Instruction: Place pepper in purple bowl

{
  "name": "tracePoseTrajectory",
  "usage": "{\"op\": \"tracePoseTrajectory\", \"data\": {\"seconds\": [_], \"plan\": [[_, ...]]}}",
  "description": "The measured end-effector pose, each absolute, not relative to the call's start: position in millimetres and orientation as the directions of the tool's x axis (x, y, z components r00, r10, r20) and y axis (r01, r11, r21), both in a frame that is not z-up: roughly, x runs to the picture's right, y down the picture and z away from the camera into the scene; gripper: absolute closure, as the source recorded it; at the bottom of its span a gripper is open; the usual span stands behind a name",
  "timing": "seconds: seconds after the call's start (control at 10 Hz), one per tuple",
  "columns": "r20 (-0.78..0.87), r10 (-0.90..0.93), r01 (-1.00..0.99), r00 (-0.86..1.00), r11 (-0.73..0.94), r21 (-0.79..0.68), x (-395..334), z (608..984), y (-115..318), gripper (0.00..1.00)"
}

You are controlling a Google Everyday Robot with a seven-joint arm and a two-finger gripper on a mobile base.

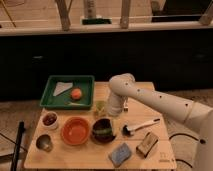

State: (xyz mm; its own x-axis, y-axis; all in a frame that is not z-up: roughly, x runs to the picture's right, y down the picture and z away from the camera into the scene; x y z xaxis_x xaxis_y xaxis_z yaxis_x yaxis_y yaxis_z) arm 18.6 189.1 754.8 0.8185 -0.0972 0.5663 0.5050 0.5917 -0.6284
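Note:
The dark purple bowl (pixel 103 130) stands at the table's front middle, right of the orange bowl (pixel 75 131). A green curved shape that looks like the pepper (pixel 103 133) lies inside the purple bowl. My gripper (pixel 114 111) hangs from the white arm (pixel 150 100), pointing down just behind the purple bowl and beside the pale green cup (pixel 100 107). It holds nothing that I can see.
A green tray (pixel 55 102) at the back left holds an orange fruit (pixel 76 93), a white cloth and a thin pale stick. A small white bowl (pixel 50 120), metal cup (pixel 44 143), blue sponge (pixel 120 154), brown block (pixel 147 144) and white-handled brush (pixel 140 127) lie around.

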Motion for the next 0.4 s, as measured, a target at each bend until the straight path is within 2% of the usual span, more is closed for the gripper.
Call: {"op": "tracePoseTrajectory", "data": {"seconds": [0.4], "plan": [[0.566, -0.099, 0.502, 0.818, 0.602, -0.621, 19.4, 756.9, 187.7, 0.2]]}}
